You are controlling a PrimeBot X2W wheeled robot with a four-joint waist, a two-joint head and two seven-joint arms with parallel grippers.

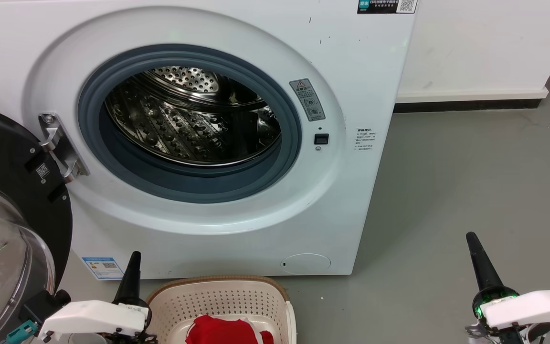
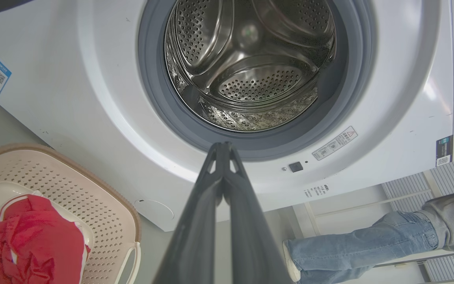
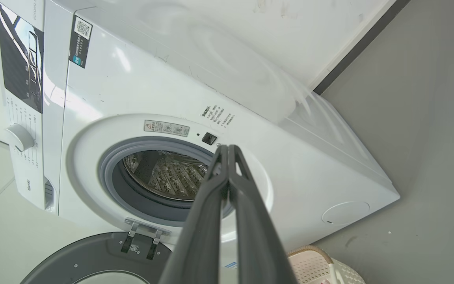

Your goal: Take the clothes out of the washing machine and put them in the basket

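Note:
The white washing machine point(image 1: 237, 43) stands with its round door point(image 1: 3, 200) swung open to the left; its steel drum point(image 1: 194, 119) holds no clothes that I can see. On the floor in front sits the cream basket point(image 1: 217, 301) with red clothes point(image 1: 225, 330) in it, also the red clothes point(image 2: 30, 236) in the left wrist view. My left gripper point(image 1: 134, 260) is shut, empty, just left of the basket. My right gripper point(image 1: 473, 241) is shut, empty, over the floor at the right. Both point at the machine: left gripper point(image 2: 223, 148), right gripper point(image 3: 229, 150).
Grey floor point(image 1: 470, 181) stretches right of the machine to a white wall with a dark skirting point(image 1: 470, 102). A person's legs in blue jeans point(image 2: 369, 240) show at the left wrist view's lower right. The open door takes up the left side.

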